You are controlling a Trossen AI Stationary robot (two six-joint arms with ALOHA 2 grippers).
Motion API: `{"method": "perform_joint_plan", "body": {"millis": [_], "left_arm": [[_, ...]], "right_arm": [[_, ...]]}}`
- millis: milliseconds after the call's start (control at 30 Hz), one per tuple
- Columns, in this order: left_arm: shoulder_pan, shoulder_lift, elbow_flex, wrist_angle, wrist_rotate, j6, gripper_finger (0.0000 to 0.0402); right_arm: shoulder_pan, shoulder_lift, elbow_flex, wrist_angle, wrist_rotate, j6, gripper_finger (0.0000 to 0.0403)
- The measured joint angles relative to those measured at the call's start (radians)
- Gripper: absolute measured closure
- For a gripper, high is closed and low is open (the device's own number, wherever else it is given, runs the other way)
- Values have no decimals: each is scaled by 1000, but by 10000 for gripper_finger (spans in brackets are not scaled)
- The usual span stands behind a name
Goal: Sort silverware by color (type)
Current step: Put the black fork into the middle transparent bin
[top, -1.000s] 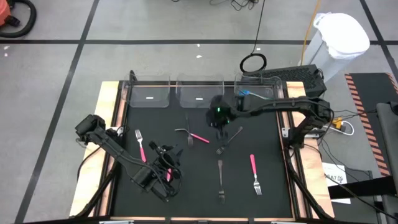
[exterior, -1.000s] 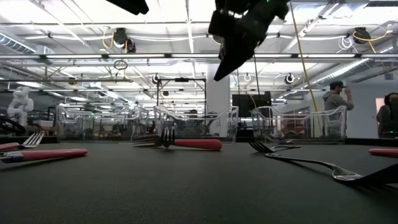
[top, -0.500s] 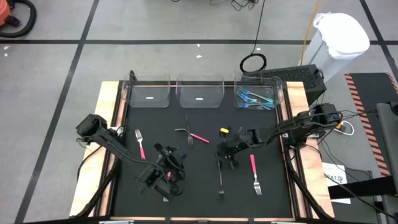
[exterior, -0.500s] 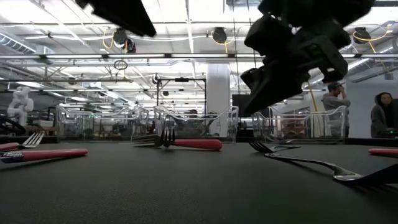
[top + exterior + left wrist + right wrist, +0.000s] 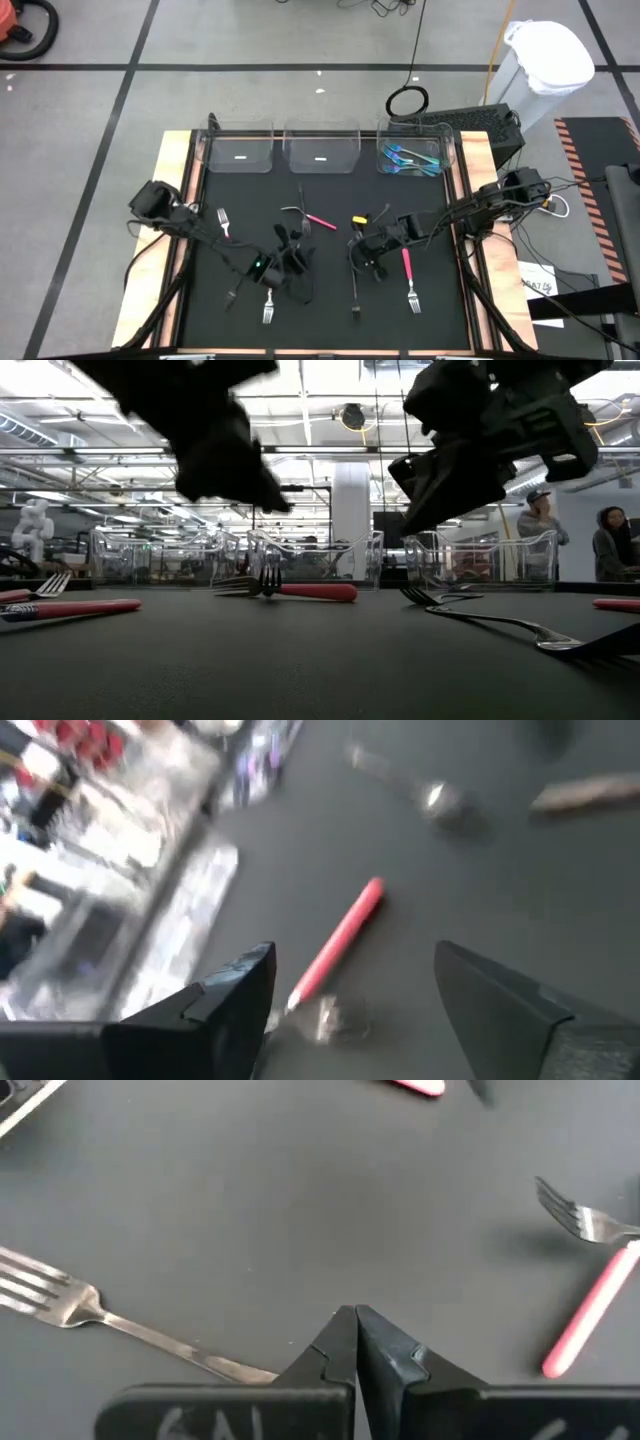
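Note:
Forks lie scattered flat on the black mat (image 5: 330, 330). A pink-handled fork (image 5: 318, 220) lies at the middle, another pink fork (image 5: 407, 268) at the right, and a silver fork (image 5: 355, 290) between them near the front. Blue-handled pieces (image 5: 410, 158) rest in the far right bin. My left gripper (image 5: 293, 250) hangs open above the mat. A pink-handled fork (image 5: 335, 945) shows ahead between its fingers, untouched. My right gripper (image 5: 355, 1325) is shut and holds nothing; it hovers between the silver fork (image 5: 60, 1300) and a pink fork (image 5: 590, 1310).
Three clear bins (image 5: 320, 150) stand in a row along the far edge; the left and middle ones hold no silverware. A fork (image 5: 222, 220) lies under the left arm and a fork head (image 5: 268, 312) near the front. People stand in the room beyond (image 5: 610, 540).
My right gripper has swung from the far middle, near the bins, toward the near right and come down low over the mat, its fingers shut. My left gripper has sunk and gone a little toward the table's middle. The silverware lies where it was.

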State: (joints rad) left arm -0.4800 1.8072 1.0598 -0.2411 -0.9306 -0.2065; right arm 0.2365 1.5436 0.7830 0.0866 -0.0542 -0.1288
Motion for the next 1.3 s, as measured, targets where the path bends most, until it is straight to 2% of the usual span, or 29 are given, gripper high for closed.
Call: {"method": "perform_joint_plan", "body": {"millis": [167, 400, 733, 1033, 1167, 1300], "left_arm": [[41, 3, -71, 22, 72, -52, 162], [84, 3, -135, 163, 173, 6, 186], [143, 95, -140, 171, 164, 11, 192], [148, 121, -139, 176, 45, 4, 194], [155, 122, -139, 175, 50, 3, 220], [172, 121, -139, 175, 105, 2, 269]], "right_arm": [[15, 1, 2, -42, -1, -17, 403], [14, 1, 2, -62, 0, -10, 397], [14, 1, 2, -66, 0, 12, 397], [14, 1, 2, -82, -2, 23, 397], [14, 1, 2, -84, -2, 22, 396], [14, 1, 2, -84, -2, 22, 396]]}}
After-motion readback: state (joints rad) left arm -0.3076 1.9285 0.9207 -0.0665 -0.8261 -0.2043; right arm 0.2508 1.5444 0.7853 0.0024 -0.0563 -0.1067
